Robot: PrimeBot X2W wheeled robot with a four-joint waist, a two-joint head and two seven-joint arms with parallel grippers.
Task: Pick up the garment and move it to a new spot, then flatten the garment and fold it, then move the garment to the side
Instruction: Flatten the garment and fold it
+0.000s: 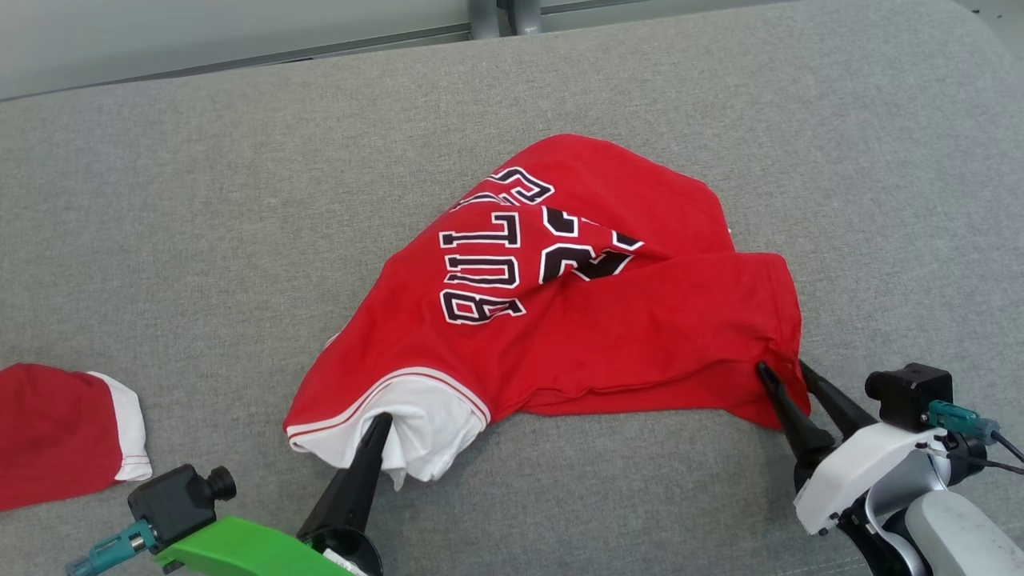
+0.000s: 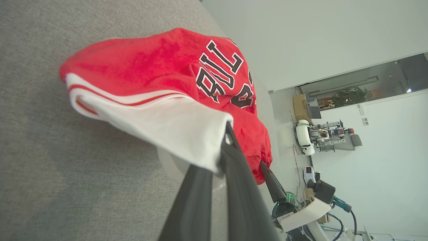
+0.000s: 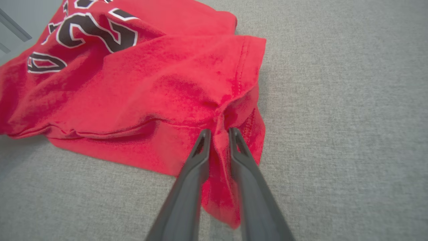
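Observation:
A red garment [image 1: 624, 336] with black lettering and a white sleeve lies rumpled on the grey cushioned surface [image 1: 200, 200]. My left gripper [image 1: 382, 420] is shut on the white sleeve at the garment's near left end; in the left wrist view the sleeve's cloth [image 2: 174, 130] wraps over the closed left gripper [image 2: 227, 129]. My right gripper [image 1: 782, 366] is at the near right hem corner. Its jaws stand slightly apart, and a fold of the garment [image 3: 133, 87] lies in the narrow gap of the right gripper [image 3: 219, 132].
Another red and white piece of cloth [image 1: 56, 424] lies at the near left edge. Grey surface stretches wide to the left, right and behind the garment. A pale wall and a metal post [image 1: 484, 16] stand at the back.

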